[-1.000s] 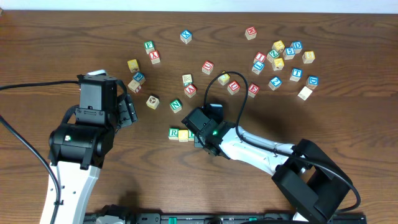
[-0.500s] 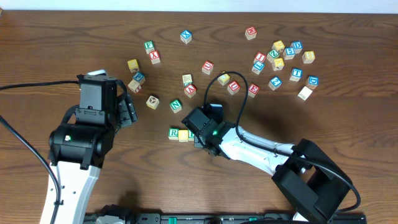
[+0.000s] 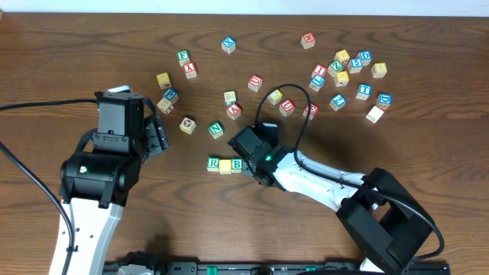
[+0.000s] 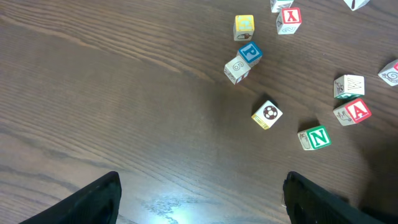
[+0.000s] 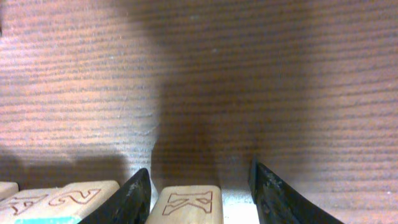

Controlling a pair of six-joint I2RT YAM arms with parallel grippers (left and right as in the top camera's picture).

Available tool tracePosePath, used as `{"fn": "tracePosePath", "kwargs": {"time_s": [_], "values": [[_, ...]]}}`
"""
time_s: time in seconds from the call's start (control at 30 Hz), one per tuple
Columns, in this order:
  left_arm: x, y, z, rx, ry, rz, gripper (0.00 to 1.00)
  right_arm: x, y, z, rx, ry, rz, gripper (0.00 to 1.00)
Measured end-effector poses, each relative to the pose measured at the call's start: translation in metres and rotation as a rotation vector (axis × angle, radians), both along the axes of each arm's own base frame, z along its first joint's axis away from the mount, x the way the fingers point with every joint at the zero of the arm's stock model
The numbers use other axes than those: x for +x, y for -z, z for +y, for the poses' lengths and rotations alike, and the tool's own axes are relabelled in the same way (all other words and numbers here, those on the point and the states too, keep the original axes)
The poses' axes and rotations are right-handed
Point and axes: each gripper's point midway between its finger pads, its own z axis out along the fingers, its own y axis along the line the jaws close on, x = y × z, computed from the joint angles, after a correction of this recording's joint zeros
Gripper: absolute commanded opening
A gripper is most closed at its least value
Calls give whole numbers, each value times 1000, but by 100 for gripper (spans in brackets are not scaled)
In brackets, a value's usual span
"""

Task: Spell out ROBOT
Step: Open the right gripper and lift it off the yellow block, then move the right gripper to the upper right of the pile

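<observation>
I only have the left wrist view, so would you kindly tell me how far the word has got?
Observer: Overhead shows three cubes side by side in a row: the R cube, a yellow-topped cube and the B cube.
Operator: Thank you; where is the right gripper?
Observer: The right gripper is at the row's B end. Its wrist view shows another cube, K carved on its side, between open jaws with a gap on one side.
</observation>
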Motion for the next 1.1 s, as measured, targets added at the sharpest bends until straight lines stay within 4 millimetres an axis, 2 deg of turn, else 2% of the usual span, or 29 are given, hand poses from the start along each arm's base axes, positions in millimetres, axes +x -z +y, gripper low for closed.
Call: {"fn": "tracePosePath", "kwargs": {"time_s": [0.23, 0.37, 0.67, 0.87, 0.97, 1.1], "values": [[0, 0, 0, 0, 0, 0, 82, 7, -3, 4, 18, -12, -26, 48], [0, 0, 0, 0, 0, 0, 82, 15, -4, -2, 21, 8, -34, 48], [0, 0, 0, 0, 0, 0, 82, 37, -3, -34, -8, 86, -40, 48], [0, 0, 0, 0, 0, 0, 82, 21, 2, -67, -114, 116, 70, 51], [0, 0, 0, 0, 0, 0, 82, 18, -7, -72, -151, 121, 112, 51], [0, 0, 0, 0, 0, 0, 82, 25, -32, -69, -172, 122, 121, 53]]}}
